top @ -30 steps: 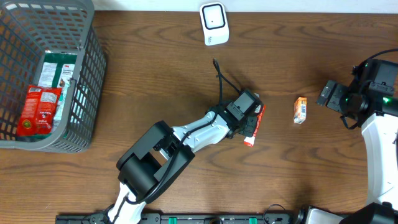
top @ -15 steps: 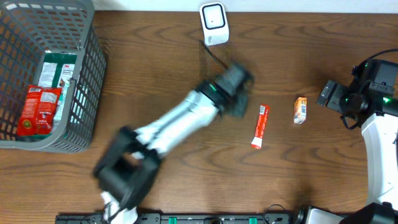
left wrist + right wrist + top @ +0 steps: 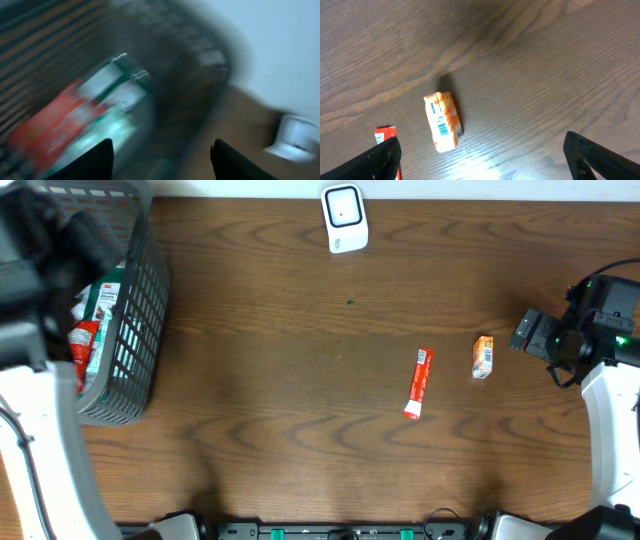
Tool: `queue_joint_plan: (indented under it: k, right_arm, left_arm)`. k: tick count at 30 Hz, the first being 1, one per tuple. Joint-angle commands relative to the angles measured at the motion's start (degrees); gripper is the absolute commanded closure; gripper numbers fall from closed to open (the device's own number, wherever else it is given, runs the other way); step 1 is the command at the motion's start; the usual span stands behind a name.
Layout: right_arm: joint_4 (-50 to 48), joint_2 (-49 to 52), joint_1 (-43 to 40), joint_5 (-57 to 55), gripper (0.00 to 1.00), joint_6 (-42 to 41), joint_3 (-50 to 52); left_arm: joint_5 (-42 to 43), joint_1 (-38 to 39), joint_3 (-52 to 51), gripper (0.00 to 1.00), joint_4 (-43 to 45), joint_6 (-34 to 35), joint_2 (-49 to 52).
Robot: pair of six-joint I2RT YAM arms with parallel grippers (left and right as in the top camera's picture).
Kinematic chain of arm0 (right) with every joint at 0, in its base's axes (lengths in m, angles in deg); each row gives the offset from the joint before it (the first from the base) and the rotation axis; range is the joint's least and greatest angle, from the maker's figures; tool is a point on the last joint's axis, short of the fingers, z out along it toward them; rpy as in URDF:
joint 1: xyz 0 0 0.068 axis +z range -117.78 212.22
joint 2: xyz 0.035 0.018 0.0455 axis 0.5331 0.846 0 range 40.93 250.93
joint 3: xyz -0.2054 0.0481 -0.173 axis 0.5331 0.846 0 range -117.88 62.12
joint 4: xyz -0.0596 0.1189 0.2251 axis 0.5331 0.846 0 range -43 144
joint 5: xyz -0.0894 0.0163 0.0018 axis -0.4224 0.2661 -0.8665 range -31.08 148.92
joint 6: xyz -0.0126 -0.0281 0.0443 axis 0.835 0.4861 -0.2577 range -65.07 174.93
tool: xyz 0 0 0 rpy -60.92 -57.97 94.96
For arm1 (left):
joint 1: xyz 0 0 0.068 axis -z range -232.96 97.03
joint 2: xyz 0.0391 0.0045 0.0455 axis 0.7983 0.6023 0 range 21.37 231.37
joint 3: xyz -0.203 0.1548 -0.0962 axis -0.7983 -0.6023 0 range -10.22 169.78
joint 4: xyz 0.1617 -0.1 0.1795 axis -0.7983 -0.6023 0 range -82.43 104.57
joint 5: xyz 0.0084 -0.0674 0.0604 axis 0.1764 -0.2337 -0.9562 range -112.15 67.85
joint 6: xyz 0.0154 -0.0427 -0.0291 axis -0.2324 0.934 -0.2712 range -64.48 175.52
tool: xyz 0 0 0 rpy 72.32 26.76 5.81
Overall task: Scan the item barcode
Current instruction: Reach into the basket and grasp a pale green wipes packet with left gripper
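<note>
Red tube lies loose on the table, no gripper on it

Red tube sits flat on the brown wooden table, a little right of the middle, its length running near to far with a slight tilt and its white cap at the near end. Nothing touches it. Just to its right, apart from it, lies a small orange packet with a printed label facing up. A white scanner stands at the far edge of the table, well apart from both.

The left gripper is over at the far left, above the grey plastic basket. Its wrist view is badly blurred, but the two dark fingers show with a wide gap and nothing between them. Below it, inside the basket, are a red packet and a green and white pack, too smeared to read. The left arm itself is a blur along the left side of the overhead view.

The right gripper hangs over the right side of the table, near the orange packet, its fingers spread wide and empty. From its wrist view the packet lies between the fingertips but lower down on the table, not touched, and a corner of the red tube shows at the left edge
</note>
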Motion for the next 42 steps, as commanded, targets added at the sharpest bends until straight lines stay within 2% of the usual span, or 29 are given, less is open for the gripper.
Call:
queue_joint_plan:
  k: [1, 7, 15, 20, 29, 34, 42]
  right_arm:
    - [0.1, -0.1, -0.2, -0.1, 0.01, -0.8, -0.6]
    - [0.0, -0.1, -0.2, -0.2, 0.01, -0.8, -0.6]
    - [0.0, -0.1, -0.2, -0.1, 0.01, -0.8, -0.6]
    - [0.1, -0.1, -0.2, -0.1, 0.01, -0.8, -0.6]
    - [0.1, -0.1, -0.2, -0.2, 0.01, -0.8, -0.6]
    - [0.1, -0.1, -0.2, -0.2, 0.01, -0.8, -0.6]
    - [0.1, -0.1, -0.2, -0.2, 0.01, -0.8, -0.6]
  left_arm:
    - [-0.1, -9.3, -3.1, 0.36, -4.3, 1.9, 4.3]
    - [-0.1, -15.9, -7.9, 0.35, -5.0, 2.8, 13.6]
    - [0.6, -14.3, -8.0, 0.26, -3.8, 0.0, 23.4]
    - [0.5, -13.3, -8.0, 0.26, -2.8, -5.0, 25.6]
    - [0.7, -13.2, -8.0, 0.26, -1.3, -8.7, 31.8]
    - [11.2, -13.2, -8.0, 0.25, -0.4, -15.9, 35.7]
    - [11.1, -13.1, -8.4, 0.25, -0.5, -15.9, 38.1]
